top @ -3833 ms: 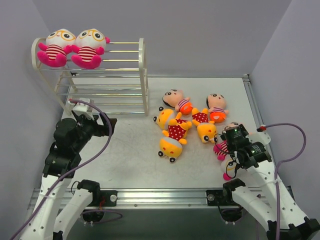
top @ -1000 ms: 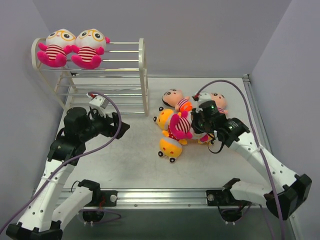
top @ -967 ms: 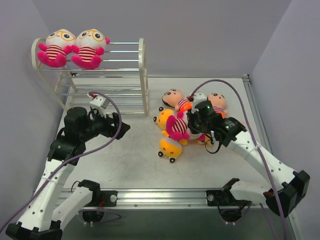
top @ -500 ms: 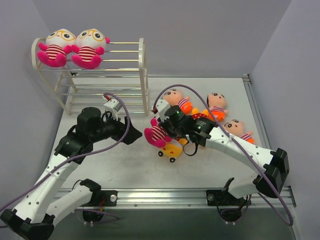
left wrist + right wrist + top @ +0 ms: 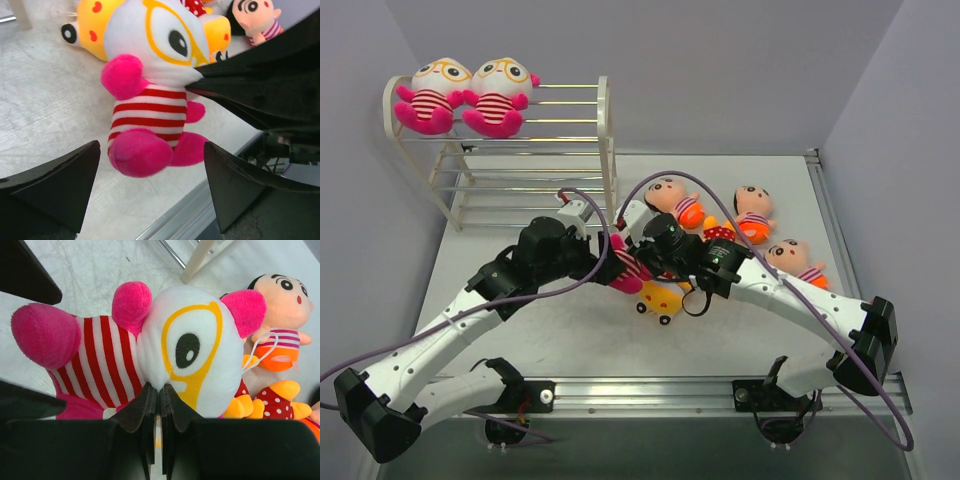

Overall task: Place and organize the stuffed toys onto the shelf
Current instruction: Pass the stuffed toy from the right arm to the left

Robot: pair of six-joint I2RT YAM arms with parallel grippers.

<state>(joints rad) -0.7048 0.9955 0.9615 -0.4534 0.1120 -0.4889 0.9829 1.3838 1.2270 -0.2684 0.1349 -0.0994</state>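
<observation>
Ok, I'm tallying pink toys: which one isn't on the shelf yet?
The pink toy pinched in the right gripper; the other two sit on the shelf's top tier.

A robot lab here, a test cell rather than anybody's living room. Plain grey walls [image 5: 720,70] box in one white table [image 5: 570,330] on the left, back and right, and up close its top looks scuffed and scratched. Along the near edge runs a bare metal rail [image 5: 650,392]. Bolted there side by side are the left arm [image 5: 430,345] and the right arm [image 5: 800,295], with white links, black joints and purple cables [image 5: 675,173] looping loose through the air. The props are pure test material: a cream wire shelf [image 5: 605,150] and stuffed toys [image 5: 752,215] strewn across the tabletop.
</observation>
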